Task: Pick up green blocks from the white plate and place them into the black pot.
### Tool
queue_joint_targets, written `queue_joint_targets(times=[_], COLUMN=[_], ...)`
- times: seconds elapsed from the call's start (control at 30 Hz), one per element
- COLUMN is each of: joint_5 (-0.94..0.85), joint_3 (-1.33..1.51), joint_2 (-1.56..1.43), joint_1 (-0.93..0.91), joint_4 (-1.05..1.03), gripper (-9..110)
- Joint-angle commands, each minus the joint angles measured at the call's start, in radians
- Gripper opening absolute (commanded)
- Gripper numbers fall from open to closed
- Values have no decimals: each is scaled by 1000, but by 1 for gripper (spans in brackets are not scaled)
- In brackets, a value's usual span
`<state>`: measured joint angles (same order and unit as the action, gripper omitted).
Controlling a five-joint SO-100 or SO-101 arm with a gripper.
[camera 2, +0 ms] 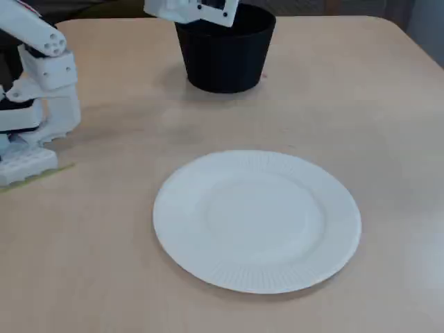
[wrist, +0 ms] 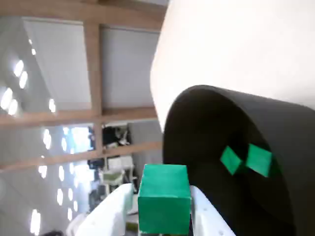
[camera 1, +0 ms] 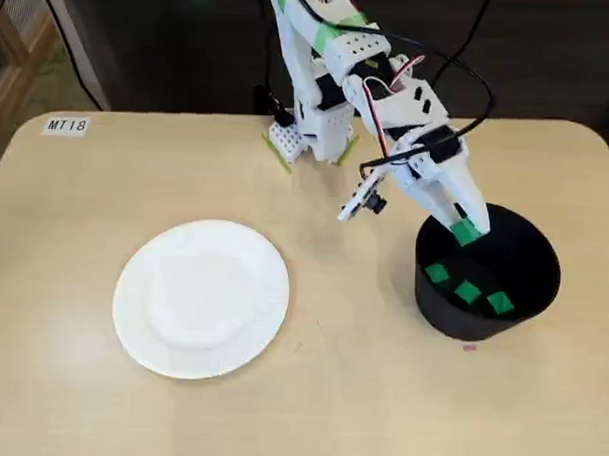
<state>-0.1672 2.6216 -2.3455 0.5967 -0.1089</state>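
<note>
Now grips 1 green block [wrist: 164, 204] between the fingers of the gripper [camera 1: 466, 232], right at the rim of the black pot [camera 1: 540, 258]. Shows 3 loose blocks [camera 1: 467, 291] inside the pot in a fixed view, only 2 in the wrist view. Shows the white plate [camera 2: 257, 222] well apart, in both fixed views.

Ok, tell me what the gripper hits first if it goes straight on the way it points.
Probably the floor of the black pot, near the three green blocks lying there. The gripper, shut on a fourth block, points down into the opening; depth is unclear.
</note>
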Motion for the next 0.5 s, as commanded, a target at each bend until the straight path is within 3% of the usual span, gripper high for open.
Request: queue_joint_targets(times=[0.0, 0.23, 0.3, 0.37, 0.47], joint_5=[-35, -61, -61, -49, -60], joint_3=[-89, -138, -152, -181, -273], joint_2=[-3, 11, 5, -18, -66], joint_1=[-11, -12, -12, -21, -60], joint_4=[-55, -94, -98, -130, -281], gripper=[24, 26, 15, -2, -2])
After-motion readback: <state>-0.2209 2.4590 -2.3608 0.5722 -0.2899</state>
